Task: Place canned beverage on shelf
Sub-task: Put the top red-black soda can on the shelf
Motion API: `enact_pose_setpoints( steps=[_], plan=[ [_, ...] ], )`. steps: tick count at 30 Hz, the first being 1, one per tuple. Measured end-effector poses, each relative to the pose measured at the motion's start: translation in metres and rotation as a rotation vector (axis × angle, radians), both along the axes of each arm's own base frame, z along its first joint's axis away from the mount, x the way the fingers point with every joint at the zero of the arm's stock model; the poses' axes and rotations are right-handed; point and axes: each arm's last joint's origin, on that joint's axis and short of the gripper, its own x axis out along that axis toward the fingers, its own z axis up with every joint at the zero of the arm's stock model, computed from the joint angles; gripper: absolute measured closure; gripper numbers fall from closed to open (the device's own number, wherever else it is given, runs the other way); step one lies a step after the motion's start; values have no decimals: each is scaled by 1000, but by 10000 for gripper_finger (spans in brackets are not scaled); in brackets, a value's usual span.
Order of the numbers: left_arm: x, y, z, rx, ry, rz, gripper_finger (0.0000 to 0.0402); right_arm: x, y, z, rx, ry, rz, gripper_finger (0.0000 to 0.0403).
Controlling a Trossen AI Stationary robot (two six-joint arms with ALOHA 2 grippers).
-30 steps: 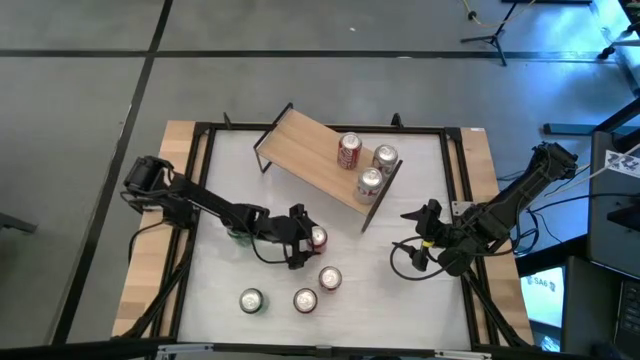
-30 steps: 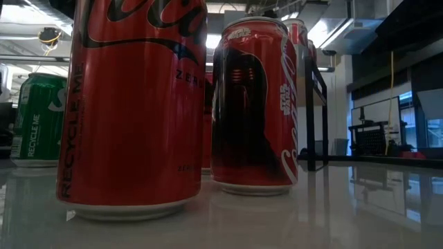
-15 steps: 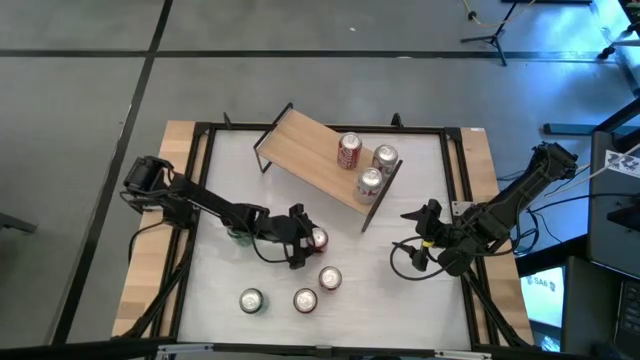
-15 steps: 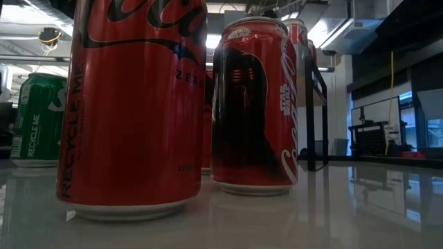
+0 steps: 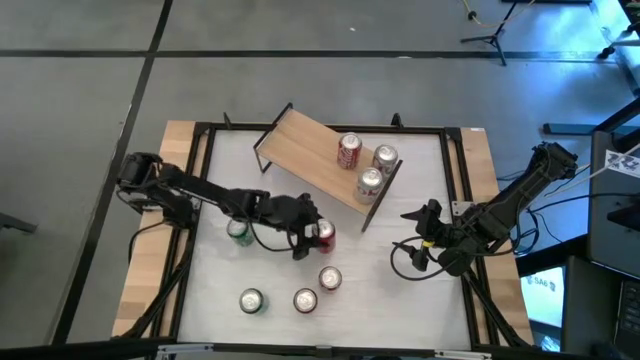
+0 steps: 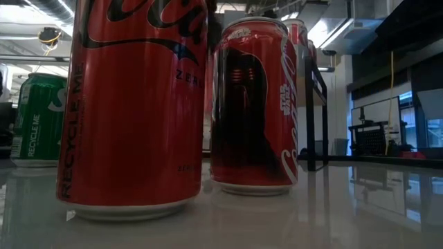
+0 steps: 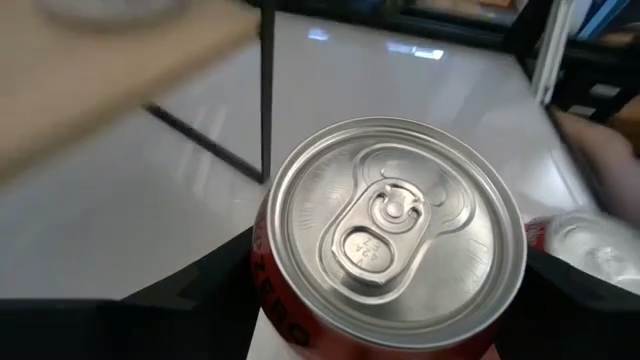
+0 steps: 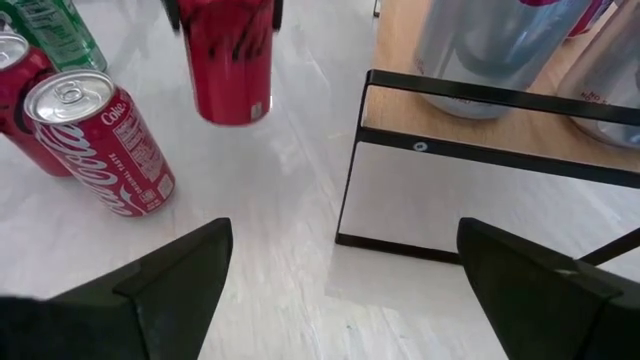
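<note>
Left gripper [image 5: 308, 235]: closed around red aluminium drink can [image 5: 323, 235], lifted off white table [image 5: 420, 300] | right gripper [image 8: 340, 290]: spread wide, idle | light-wood shelf on black legs [image 5: 300, 145]: near, three cans carried | risk: can clipped on shelf edge, slipping.
</note>
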Motion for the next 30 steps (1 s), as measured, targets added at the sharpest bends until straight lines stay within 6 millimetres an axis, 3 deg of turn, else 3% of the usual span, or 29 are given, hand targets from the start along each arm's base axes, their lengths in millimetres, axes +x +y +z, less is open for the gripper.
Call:
enact_pose_setpoints(
  steps=[10, 22, 30],
  plan=[
    [-2, 34, 61, 6, -34, 93, 116, 0, 0, 0, -2, 1, 0, 22],
    [-6, 89, 118, 134, -52, 170, 116, 0, 0, 0, -3, 1, 0, 22],
    [-13, 126, 139, 219, -75, 247, 115, 0, 0, 0, -4, 1, 1, 22]
  ],
)
